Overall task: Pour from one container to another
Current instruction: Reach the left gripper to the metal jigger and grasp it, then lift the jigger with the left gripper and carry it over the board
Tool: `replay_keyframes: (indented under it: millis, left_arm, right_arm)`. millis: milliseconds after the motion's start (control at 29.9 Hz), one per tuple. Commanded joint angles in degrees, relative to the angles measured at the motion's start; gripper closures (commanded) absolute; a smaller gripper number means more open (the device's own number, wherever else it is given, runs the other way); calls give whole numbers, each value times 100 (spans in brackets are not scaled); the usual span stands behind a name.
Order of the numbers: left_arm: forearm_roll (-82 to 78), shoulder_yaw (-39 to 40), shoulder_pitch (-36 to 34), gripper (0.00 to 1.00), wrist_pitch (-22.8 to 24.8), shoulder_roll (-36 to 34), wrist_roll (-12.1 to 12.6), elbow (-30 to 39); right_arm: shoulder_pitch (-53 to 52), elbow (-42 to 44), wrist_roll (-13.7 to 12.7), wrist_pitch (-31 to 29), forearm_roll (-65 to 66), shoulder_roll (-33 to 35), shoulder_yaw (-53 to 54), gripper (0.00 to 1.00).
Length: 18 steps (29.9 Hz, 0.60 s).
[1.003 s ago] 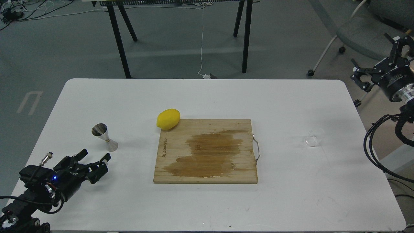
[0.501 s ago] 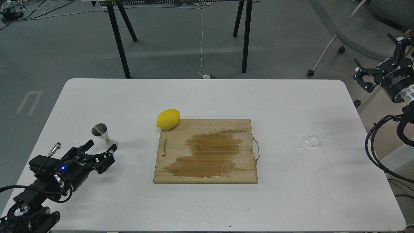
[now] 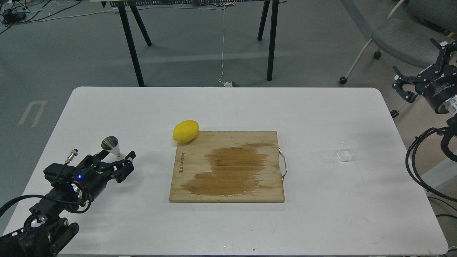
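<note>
The steel jigger (image 3: 110, 144) stands tilted on the white table (image 3: 228, 107) at the left. My left gripper (image 3: 118, 158) is open, its two fingers reaching either side of the jigger's lower cone, which they partly hide. The clear glass cup (image 3: 347, 151) lies on the table at the right, faint against the white. My right gripper (image 3: 421, 67) hangs open off the table's right edge, far above and right of the cup.
A wooden cutting board (image 3: 228, 167) with a dark wet stain and a metal handle lies mid-table. A yellow lemon (image 3: 185, 131) rests at its far left corner. Black cables (image 3: 416, 167) loop by the right edge.
My left gripper has advanced up and right until its open fingers straddle the jigger's base. My right gripper has barely moved.
</note>
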State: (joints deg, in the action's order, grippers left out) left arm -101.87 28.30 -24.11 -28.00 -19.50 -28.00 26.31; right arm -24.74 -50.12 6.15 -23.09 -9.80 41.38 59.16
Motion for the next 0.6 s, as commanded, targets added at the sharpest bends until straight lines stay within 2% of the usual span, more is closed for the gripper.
replay_keyframes:
  millis: [0, 33, 134, 267, 368, 401, 435, 501, 568]
  left_arm:
    - [0, 0, -85, 2, 0, 157, 0, -196]
    - [9, 0, -103, 6, 0, 201, 0, -284]
    - [0, 0, -278, 30, 0, 429, 0, -678]
    - [-17, 0, -454, 37, 0, 693, 0, -1224]
    - [-17, 0, -551, 40, 0, 860, 0, -1409]
    - [-26, 0, -586, 43, 0, 921, 0, -1470]
    - [-35, -9, -604, 51, 0, 974, 0, -1549]
    - [0, -61, -630, 97, 0, 1053, 0, -1734]
    - [44, -175, -639, 100, 0, 1098, 0, -1796]
  right_arm:
    - [21, 2, 0, -2, -13, 10, -1, 1]
    - [22, 2, 0, -2, -13, 19, -1, 1]
    - [30, 2, 0, -2, -22, 63, -1, 1]
    - [65, 2, 0, -2, -22, 72, -1, 1]
    - [92, 2, 0, -2, -22, 72, 69, 1]
    - [118, 2, 0, -2, -31, 72, 78, 1]
    - [136, 2, 0, -2, -22, 72, 96, 1]
    - [153, 2, 0, -2, -22, 72, 140, 1]
    - [180, 2, 0, -2, -22, 72, 157, 1]
